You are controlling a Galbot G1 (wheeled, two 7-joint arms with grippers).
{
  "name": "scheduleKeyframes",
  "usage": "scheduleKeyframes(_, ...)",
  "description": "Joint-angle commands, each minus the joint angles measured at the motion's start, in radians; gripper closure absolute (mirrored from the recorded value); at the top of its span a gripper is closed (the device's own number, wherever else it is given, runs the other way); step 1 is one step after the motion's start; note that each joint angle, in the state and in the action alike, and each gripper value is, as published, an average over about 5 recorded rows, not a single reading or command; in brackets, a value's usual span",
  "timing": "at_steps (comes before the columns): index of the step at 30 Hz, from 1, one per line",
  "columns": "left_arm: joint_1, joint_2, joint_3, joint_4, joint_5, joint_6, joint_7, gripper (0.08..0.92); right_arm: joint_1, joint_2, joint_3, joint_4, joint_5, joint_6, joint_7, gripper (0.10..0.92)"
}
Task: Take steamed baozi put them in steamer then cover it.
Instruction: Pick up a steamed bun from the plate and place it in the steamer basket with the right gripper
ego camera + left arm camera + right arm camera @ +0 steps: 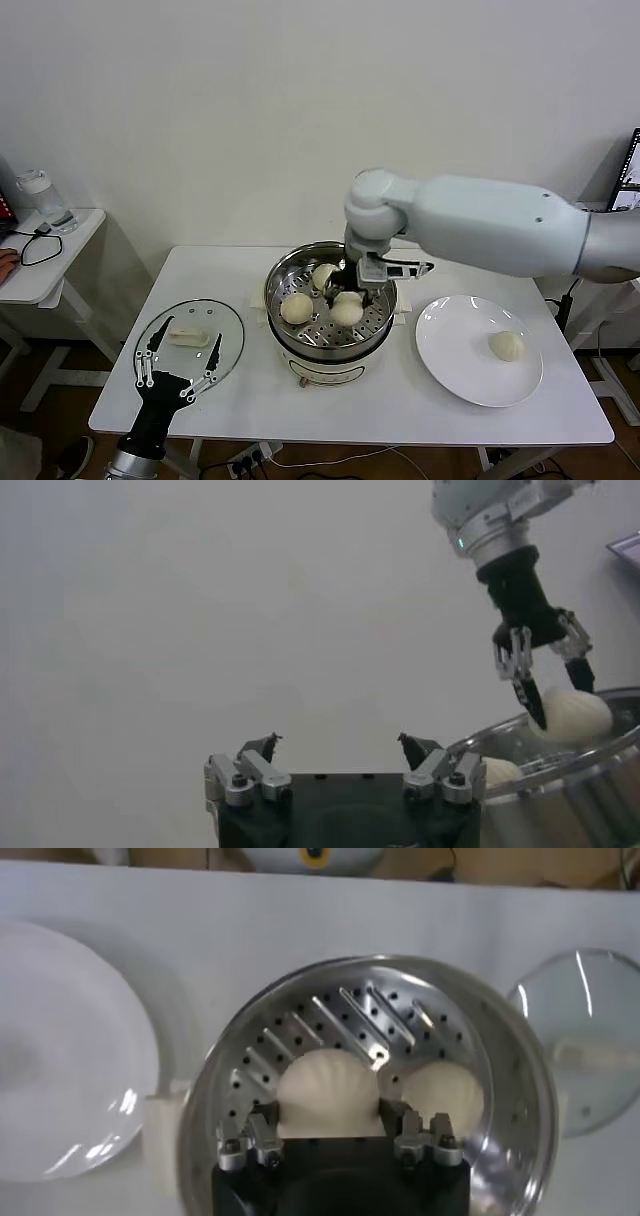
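Note:
The steel steamer [284, 276] stands mid-table on its white base. My right gripper [353, 292] is down inside it, shut on a cream baozi [347, 310] held just above the perforated tray. In the right wrist view the gripper [328, 1112] clasps that baozi [328, 1088], and a second baozi [443, 1096] lies beside it. Two other baozi [296, 308] [323, 274] lie on the tray. One baozi [507, 346] is on the white plate [455, 345]. The glass cover [225, 330] lies flat to the left of the steamer. My left gripper [182, 358] hovers open and empty over its near edge.
A small side table [60, 250] with a jar and cable stands far left. The left wrist view shows my open left gripper [340, 745], the steamer rim [560, 770] and the right gripper [548, 685] with its baozi [572, 712]. A cable hangs under the table's front edge.

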Motion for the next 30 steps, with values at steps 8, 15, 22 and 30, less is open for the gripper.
scheduleKeyframes(8, -0.001, 0.001, -0.006, 0.009, -0.006, -0.005, -0.001, 0.177, -0.085, 0.060, 0.003, -0.023, -0.080, 0.062, 0.014, 0.330)
scheduleKeyframes(15, -0.003, 0.001, -0.008, 0.013, -0.007, -0.007, -0.003, 0.177, -0.095, 0.052, 0.009, -0.020, -0.095, 0.058, 0.013, 0.278)
scheduleKeyframes(22, -0.004, 0.000, -0.008, 0.015, -0.007, -0.005, -0.003, 0.177, -0.078, 0.010, 0.075, -0.013, -0.097, 0.042, 0.006, 0.204)
scheduleKeyframes(30, -0.010, -0.003, -0.003, 0.017, -0.004, -0.003, -0.003, 0.177, -0.042, -0.150, 0.231, -0.080, 0.039, -0.106, -0.043, 0.203)
